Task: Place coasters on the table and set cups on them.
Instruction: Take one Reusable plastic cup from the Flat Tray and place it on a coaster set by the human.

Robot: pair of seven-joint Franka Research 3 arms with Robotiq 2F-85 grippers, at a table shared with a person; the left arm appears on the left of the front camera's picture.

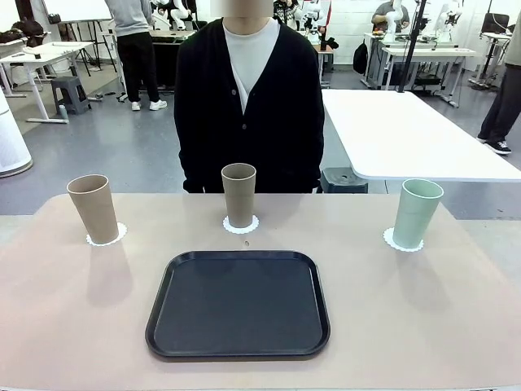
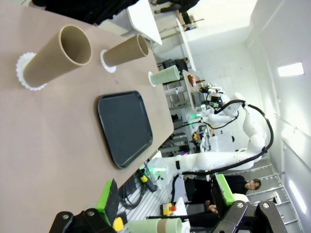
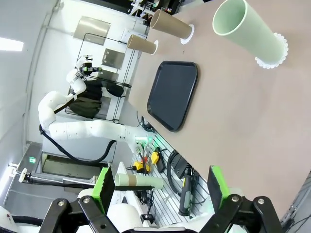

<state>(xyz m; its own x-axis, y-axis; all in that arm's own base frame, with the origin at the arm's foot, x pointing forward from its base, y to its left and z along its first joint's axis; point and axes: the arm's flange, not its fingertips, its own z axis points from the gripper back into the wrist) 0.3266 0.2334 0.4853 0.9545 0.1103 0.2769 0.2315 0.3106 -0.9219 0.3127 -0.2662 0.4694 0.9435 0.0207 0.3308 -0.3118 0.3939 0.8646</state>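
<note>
Three cups stand upright on the beige table (image 1: 423, 326), each on a white lacy coaster: a tan cup (image 1: 93, 208) on its coaster (image 1: 119, 235) at the left, a tan cup (image 1: 238, 194) in the middle at the far edge, and a mint cup (image 1: 417, 212) on its coaster (image 1: 391, 239) at the right. My left gripper (image 2: 165, 199) is open and holds nothing, well back from the nearest tan cup (image 2: 58, 56). The right gripper (image 3: 160, 189) is also open and bare, back from the mint cup (image 3: 248, 31).
A black tray (image 1: 238, 304) with nothing on it lies in the middle near my edge. A person in a dark cardigan (image 1: 248, 106) stands behind the middle cup, hands out of sight. A white table (image 1: 407, 138) stands at the back right.
</note>
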